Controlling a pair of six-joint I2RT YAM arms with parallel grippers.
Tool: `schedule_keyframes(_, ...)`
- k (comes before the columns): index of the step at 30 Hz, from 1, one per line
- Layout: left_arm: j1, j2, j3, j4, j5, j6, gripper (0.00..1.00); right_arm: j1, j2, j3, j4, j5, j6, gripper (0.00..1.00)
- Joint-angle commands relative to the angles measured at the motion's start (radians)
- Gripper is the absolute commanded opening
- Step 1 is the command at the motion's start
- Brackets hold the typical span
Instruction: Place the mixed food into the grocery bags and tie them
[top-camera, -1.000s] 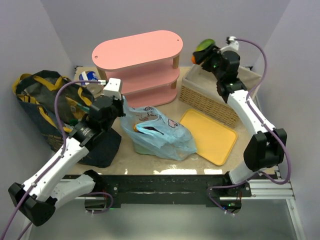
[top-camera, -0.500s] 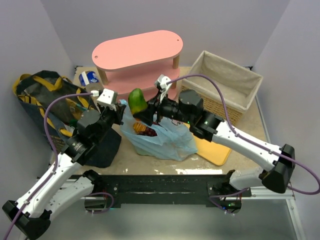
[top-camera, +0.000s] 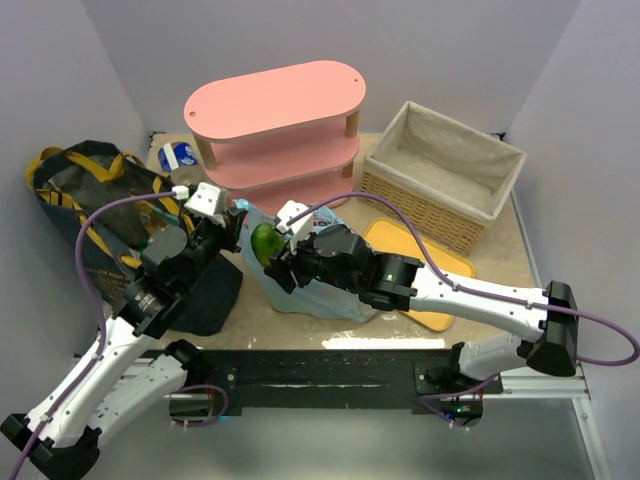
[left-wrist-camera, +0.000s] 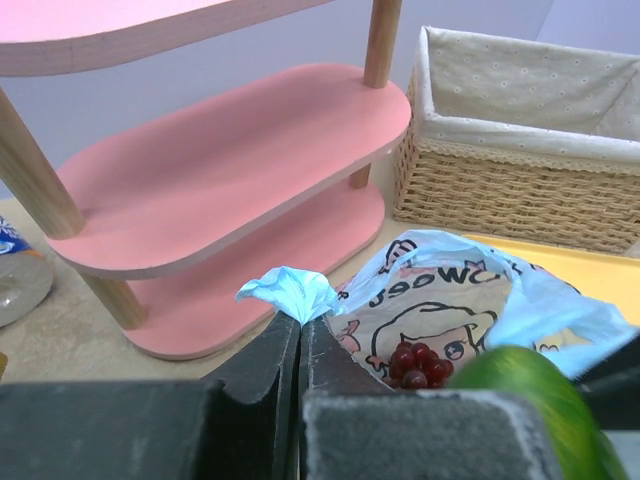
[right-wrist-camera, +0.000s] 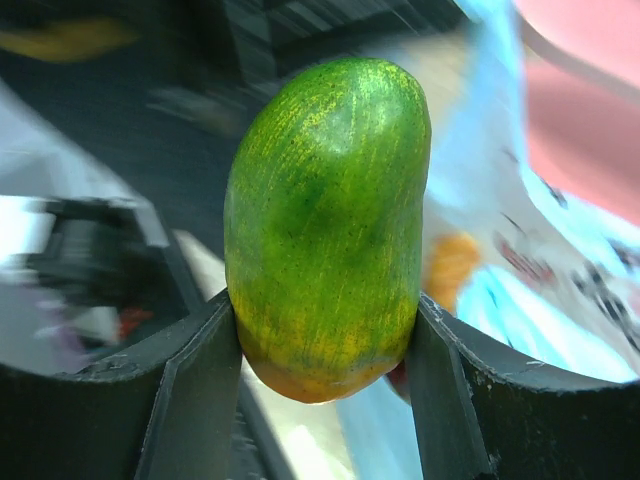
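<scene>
Left pincer (left-wrist-camera: 300, 328) pinches the blue bag (left-wrist-camera: 450, 290) by its rim; right pincer (right-wrist-camera: 322, 325) grips a mango (right-wrist-camera: 325, 200) at its mouth.

The only print I can half read is on the light-blue carrier bag (left-wrist-camera: 560, 310). In my left wrist view, dark outlined letters run across its inner wall, at about 1 o'clock from the grapes (left-wrist-camera: 412, 362). They look like "OWOee", seemingly upside down, just above a cartoon face (left-wrist-camera: 425, 335). Any print on the navy tote (top-camera: 60, 190), at 9 o'clock on the table, is too small to read
</scene>
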Motion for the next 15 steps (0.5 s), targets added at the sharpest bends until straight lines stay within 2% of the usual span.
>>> schedule_keyframes(1, 0.005, -0.018, 0.046, 0.056, 0.029, 0.032, 0.00, -0.006, -0.030, -0.029, -0.030, 0.226, -0.023, 0.00)
schedule_keyframes(6, 0.005, -0.018, 0.028, 0.078, 0.046, 0.061, 0.00, -0.006, -0.018, -0.008, -0.105, 0.335, -0.063, 0.00)
schedule_keyframes(15, 0.004, -0.028, -0.006, 0.119, 0.084, 0.156, 0.00, -0.006, -0.043, 0.011, -0.146, 0.341, -0.092, 0.00)
